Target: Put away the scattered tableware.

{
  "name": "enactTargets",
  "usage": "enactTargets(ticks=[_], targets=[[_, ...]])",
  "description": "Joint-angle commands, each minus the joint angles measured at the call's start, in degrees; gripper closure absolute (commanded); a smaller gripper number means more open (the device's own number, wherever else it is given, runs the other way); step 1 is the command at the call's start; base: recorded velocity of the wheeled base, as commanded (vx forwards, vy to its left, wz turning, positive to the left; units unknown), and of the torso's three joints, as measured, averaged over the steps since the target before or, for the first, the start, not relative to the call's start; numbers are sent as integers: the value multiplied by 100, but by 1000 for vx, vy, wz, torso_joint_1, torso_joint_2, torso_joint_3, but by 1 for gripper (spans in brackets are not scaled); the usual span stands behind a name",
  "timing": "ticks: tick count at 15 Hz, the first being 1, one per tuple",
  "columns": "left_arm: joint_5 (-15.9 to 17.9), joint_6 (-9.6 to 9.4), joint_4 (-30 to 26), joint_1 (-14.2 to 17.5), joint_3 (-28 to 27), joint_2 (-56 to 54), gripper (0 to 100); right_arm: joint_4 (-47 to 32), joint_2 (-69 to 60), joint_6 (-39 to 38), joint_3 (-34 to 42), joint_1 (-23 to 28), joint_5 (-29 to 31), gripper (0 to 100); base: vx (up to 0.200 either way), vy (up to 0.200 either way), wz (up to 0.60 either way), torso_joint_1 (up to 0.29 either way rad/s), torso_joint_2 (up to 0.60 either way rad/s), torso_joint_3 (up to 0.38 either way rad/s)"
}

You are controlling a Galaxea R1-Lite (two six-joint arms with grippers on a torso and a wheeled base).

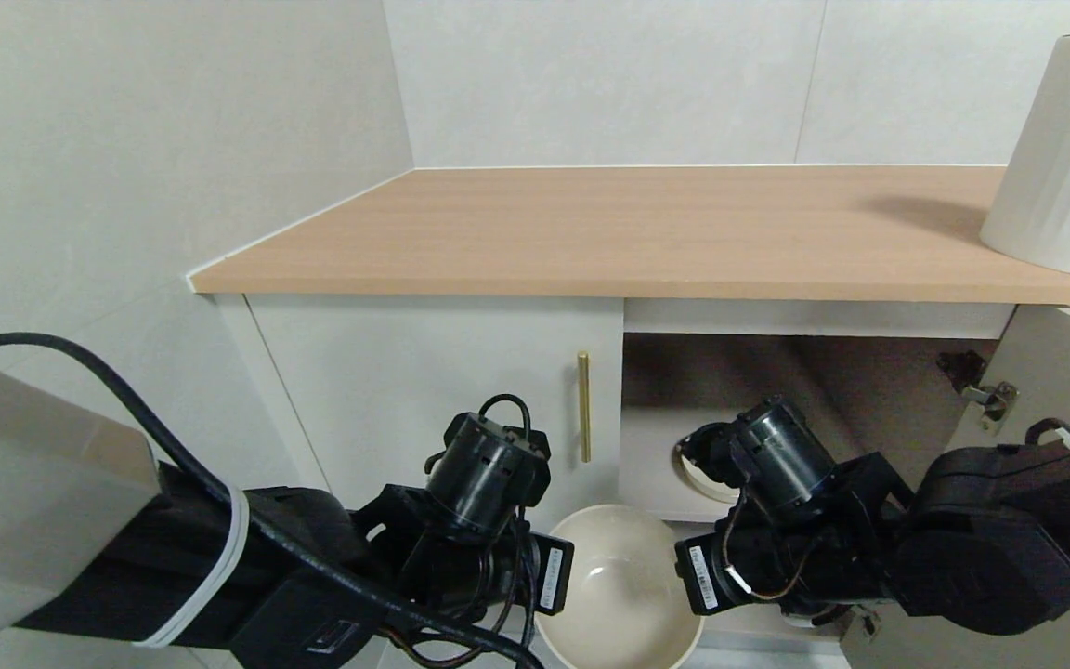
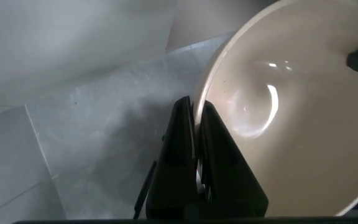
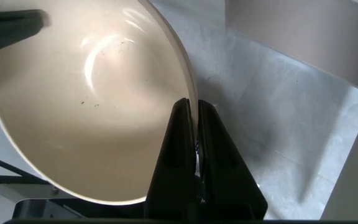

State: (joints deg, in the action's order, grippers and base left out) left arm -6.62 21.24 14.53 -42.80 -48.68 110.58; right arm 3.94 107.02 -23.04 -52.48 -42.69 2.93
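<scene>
1. Down at the bottom centre of the head view, a cream bowl (image 1: pixel 619 595) sits between the two arms. Its hollow is turned up toward the camera, in front of a white cabinet (image 1: pixel 424 390).
2. The left pincer (image 1: pixel 552 574) meets the bowl's rim on the frame's left side. In the left wrist view this pincer (image 2: pixel 196 112) has its two black fingers pressed onto the thin wall of the bowl (image 2: pixel 291 112), one finger inside and one outside, pinching it.
3. The right pincer (image 1: pixel 698 576) meets the opposite rim, on the frame's right side. The right wrist view shows it (image 3: pixel 195 115) clamped the same way, with the rim of the bowl (image 3: pixel 92 99) caught between its fingers.
4. Pale marbled floor tiles (image 2: pixel 92 124) lie beyond the bowl in both wrist views.
5. The cabinet's left door is shut and carries a slim brass handle (image 1: pixel 583 406) near the frame's centre. To the right of the handle is an open compartment (image 1: pixel 869 381), dark inside, and a metal hinge (image 1: pixel 990 398) shows at its right side.
6. A pale dish (image 1: pixel 695 478) lies on the compartment's light shelf, largely hidden behind the right arm's wrist, so its kind cannot be told.
7. A wooden worktop (image 1: pixel 637 232) spans the middle of the frame above the cabinet. A white ribbed shade (image 1: pixel 1064 158) stands on it at the upper right.
</scene>
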Motion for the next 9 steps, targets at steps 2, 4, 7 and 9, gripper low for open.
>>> enactTargets(ticks=[2, 4, 7, 9], targets=[[-6, 12, -3, 0, -10, -19, 100, 2, 3, 1, 1, -2, -3, 100, 0, 0, 0, 0, 0, 0], [-6, 21, -3, 0, -10, -19, 100, 2, 12, 1, 1, -2, -3, 100, 0, 0, 0, 0, 0, 0], [-6, 21, 6, 0, -19, -45, 0, 2, 3, 1, 1, -2, -3, 100, 0, 0, 0, 0, 0, 0], [-6, 30, 6, 0, -28, -45, 0, 2, 12, 1, 1, -2, -3, 100, 0, 0, 0, 0, 0, 0]])
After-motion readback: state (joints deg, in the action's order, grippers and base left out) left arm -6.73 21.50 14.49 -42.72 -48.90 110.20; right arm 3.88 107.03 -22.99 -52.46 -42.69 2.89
